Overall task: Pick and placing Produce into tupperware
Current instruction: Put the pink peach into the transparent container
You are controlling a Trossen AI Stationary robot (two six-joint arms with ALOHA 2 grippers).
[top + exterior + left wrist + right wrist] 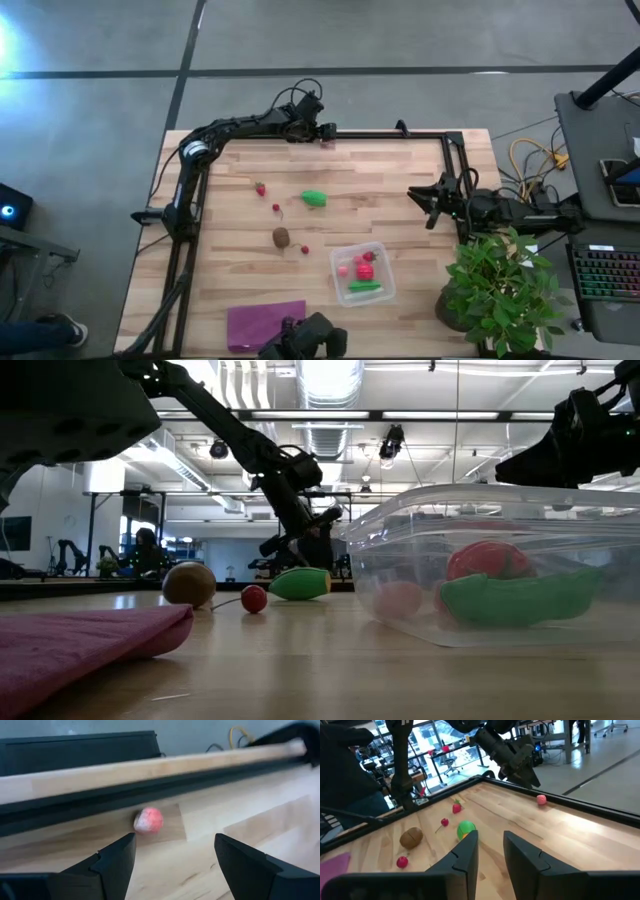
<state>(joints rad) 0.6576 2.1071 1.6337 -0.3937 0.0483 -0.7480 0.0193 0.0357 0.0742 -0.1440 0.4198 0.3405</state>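
Jaws of the left gripper [172, 862] are spread before a pink berry [148, 820], the right gripper's [490, 851] slightly open and empty, while several pieces are already held in the tupperware [379, 286] and others are left on the counter [400, 190].

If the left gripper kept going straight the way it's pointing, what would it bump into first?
Probably the small pink ball, which lies just ahead between the open fingers of the left gripper. Right behind it runs the dark rail along the table edge.
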